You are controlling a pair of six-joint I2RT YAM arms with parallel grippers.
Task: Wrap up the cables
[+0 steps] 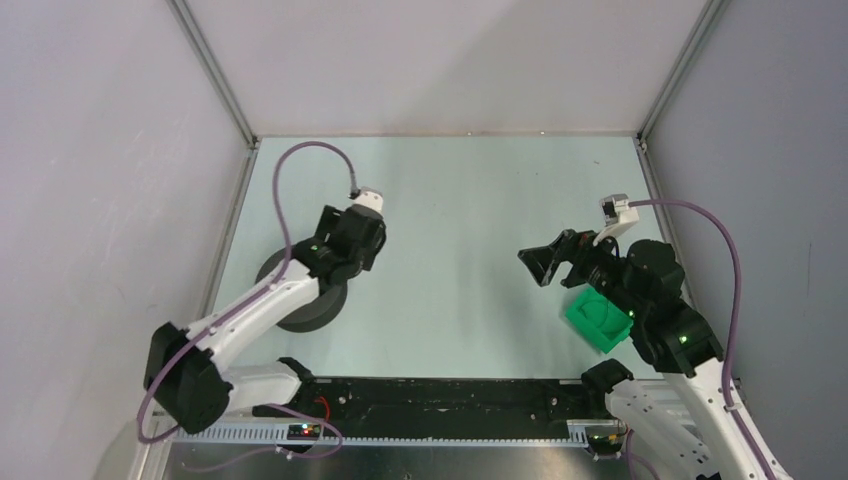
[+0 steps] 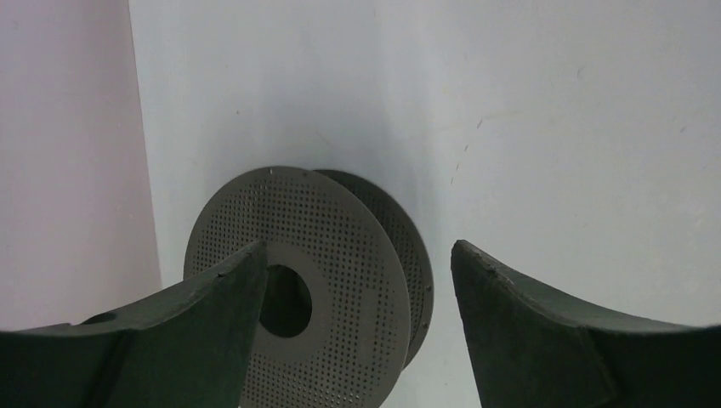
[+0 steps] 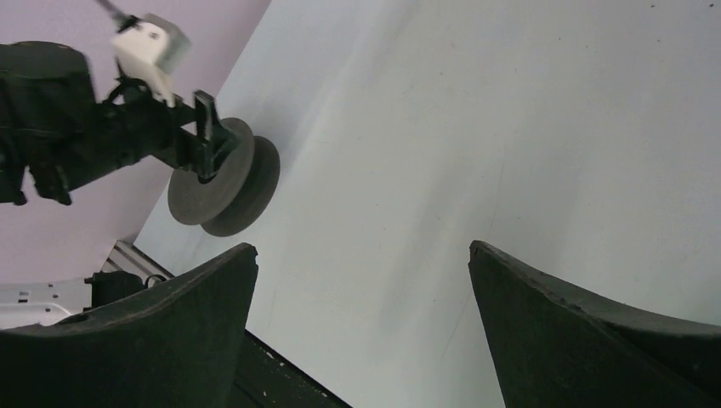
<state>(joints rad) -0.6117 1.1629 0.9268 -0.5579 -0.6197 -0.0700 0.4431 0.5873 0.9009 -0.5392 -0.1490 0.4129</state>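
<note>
Where the pale table (image 1: 450, 200) meets its left edge sits the big grey spool (image 2: 340, 280), the left gripper (image 2: 357, 255) over it, jaws spread. Near the right edge, a green box (image 1: 597, 320) lies beside the right gripper (image 1: 538, 266), jaws spread, empty. The cable is too fine to make out.

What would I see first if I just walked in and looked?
Probably the bright green block on the right side of the table, close to the right claw. Next comes the big dark grey spool on the left side, with the left claw open above it.
</note>
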